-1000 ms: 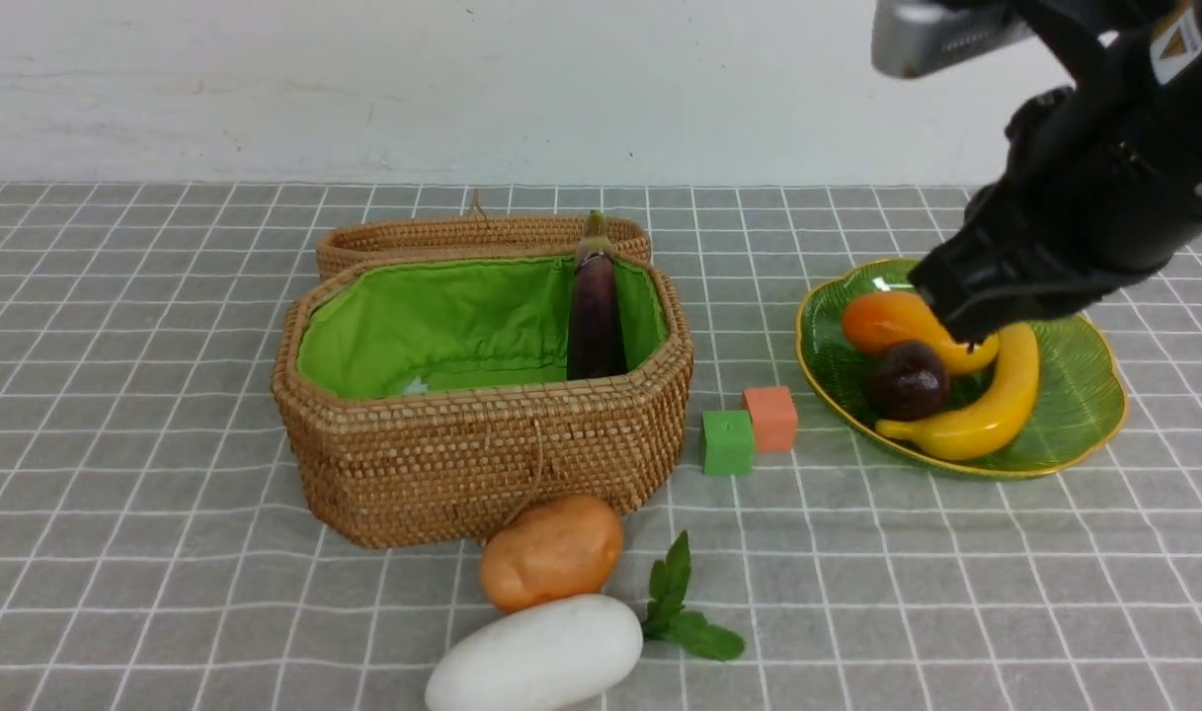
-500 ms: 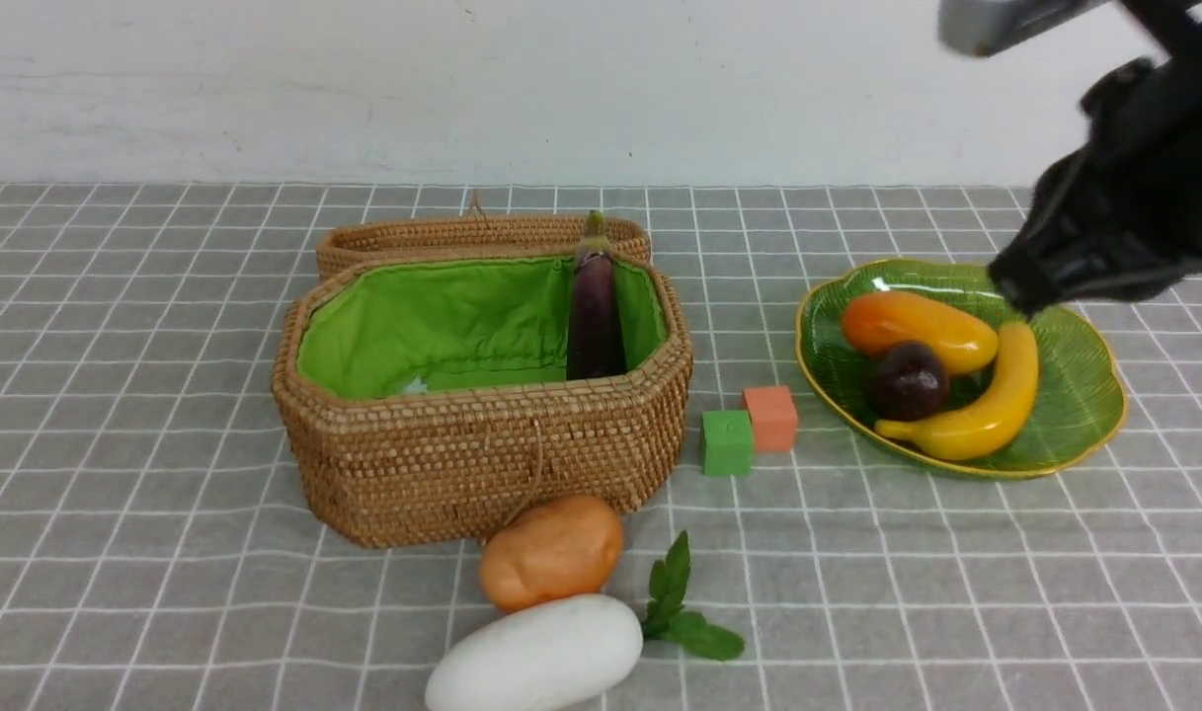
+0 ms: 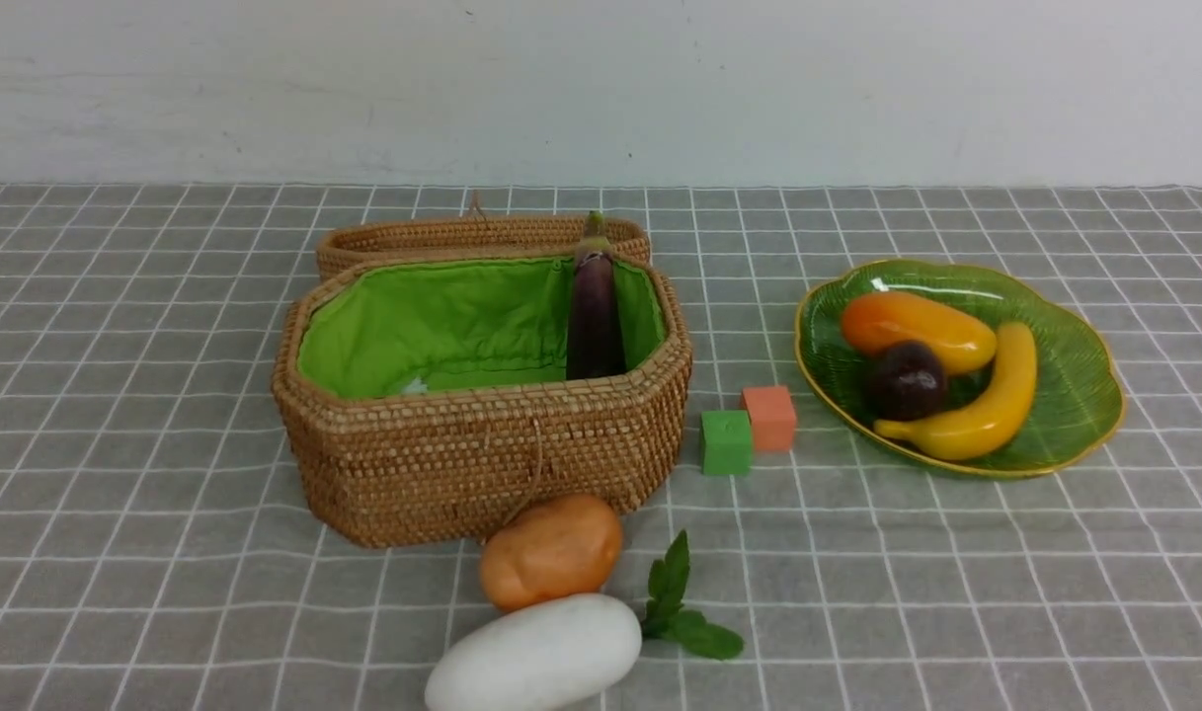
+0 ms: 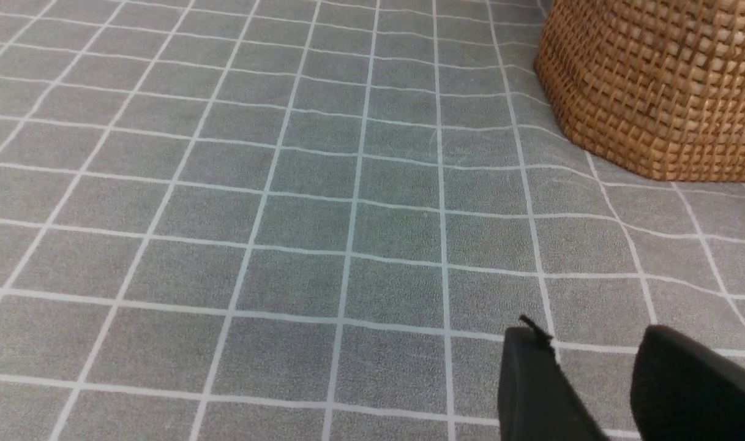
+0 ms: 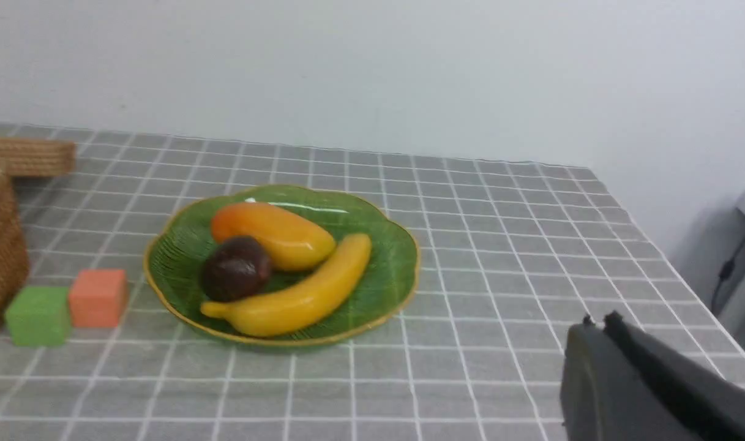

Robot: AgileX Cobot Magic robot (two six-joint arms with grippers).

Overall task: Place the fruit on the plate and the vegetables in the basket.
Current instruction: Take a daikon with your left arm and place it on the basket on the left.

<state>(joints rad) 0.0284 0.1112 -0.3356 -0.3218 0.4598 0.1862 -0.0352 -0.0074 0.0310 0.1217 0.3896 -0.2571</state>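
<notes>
**Fruit on plate; three vegetables lie outside basket**

Fruit: orange-yellow mango [image 3: 917,331], round dark purple fruit [image 3: 907,378] and curved yellow banana [image 3: 986,405], all glossy, lie touching one another on the plate [image 3: 1075,395]. The plate is green and leaf-ribbed with a thin yellow rim, and sits at the right of the grey checked cloth [image 3: 956,573].

The basket [image 3: 482,464], tan wicker with green lining and its lid [image 3: 482,235] thrown back, stands left of the plate. The eggplant [image 3: 596,316] leans upright inside at its right end. The potato [image 3: 551,551] sits just in front of the basket, the white vegetable [image 3: 536,657] is against the potato, and the leaf sprig [image 3: 680,602] is beside both. A green cube [image 3: 726,441] and an orange cube [image 3: 769,417] sit between basket and plate.

The grippers show only in the wrist views. The right gripper [image 5: 595,321] has its fingers pressed together and holds nothing. It is well apart from the plate, which lies ahead of it. The left gripper [image 4: 589,334] has its fingers spread with cloth showing in the gap. It holds nothing and is well apart from the basket, which lies ahead of it. Only the front view shows the basket's inside and the vegetables.
</notes>
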